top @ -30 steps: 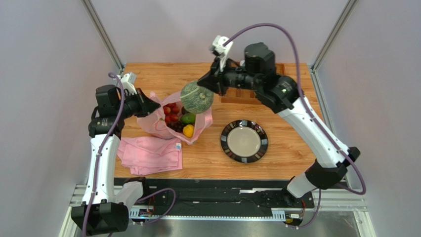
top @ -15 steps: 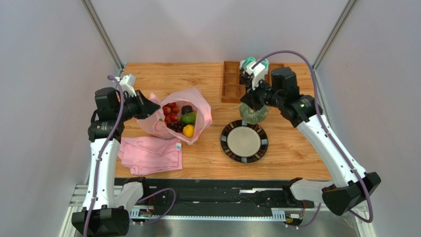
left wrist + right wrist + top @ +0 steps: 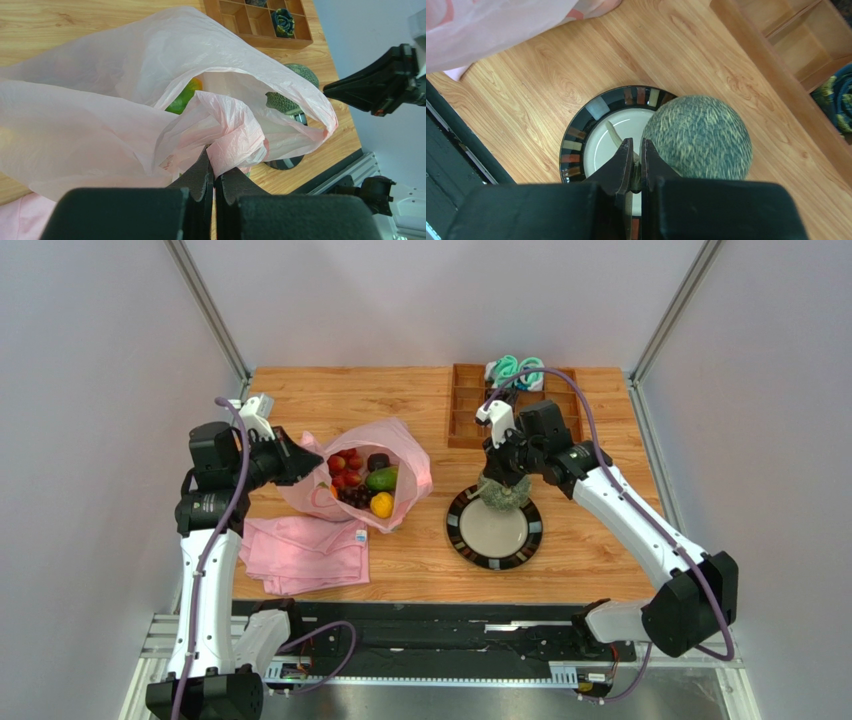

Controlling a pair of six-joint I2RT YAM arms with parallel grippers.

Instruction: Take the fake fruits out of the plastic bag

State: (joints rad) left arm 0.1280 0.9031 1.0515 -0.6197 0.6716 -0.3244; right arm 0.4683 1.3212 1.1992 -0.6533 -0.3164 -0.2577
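Plastic bag (image 3: 125,75) fold between clamped fingers (image 3: 201,176)

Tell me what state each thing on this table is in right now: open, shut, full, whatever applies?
plastic bag: open-mouthed, holding fruits.
left gripper: shut, pinching the bag's rim.
melon: out of the bag, over the far rim of the plate.
right gripper: shut, apparently on the melon's stem.
pink cloth: folded, lying flat.
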